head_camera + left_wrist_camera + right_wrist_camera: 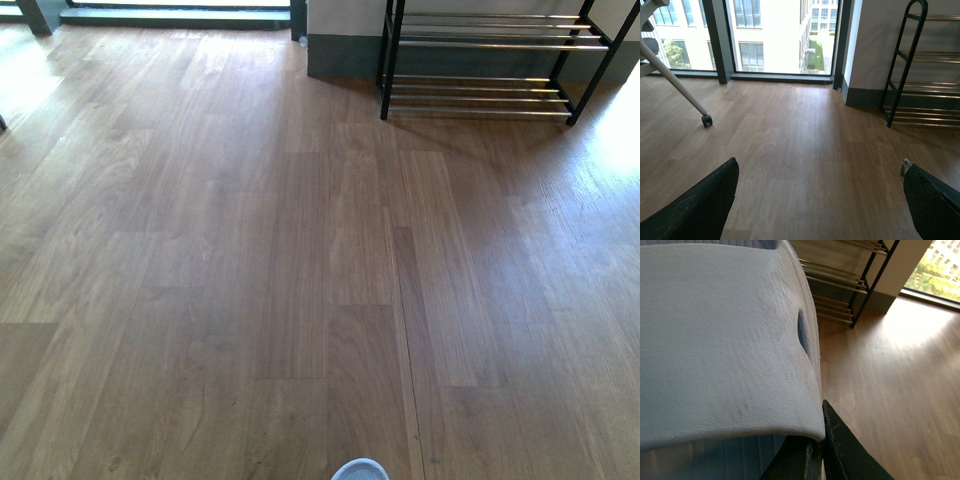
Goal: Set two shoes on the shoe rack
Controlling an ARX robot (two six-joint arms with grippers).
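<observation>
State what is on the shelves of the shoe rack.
On the shoe rack every visible rod is bare. In the right wrist view the pale shoe hides part of it.

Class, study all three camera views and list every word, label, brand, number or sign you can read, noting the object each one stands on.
No readable text appears in any view.
The light blue slide shows a plain textured strap with no brand mark.
The shoe rack has bare rods and frame with no label.
The buildings through the window show no legible sign or number.
</observation>
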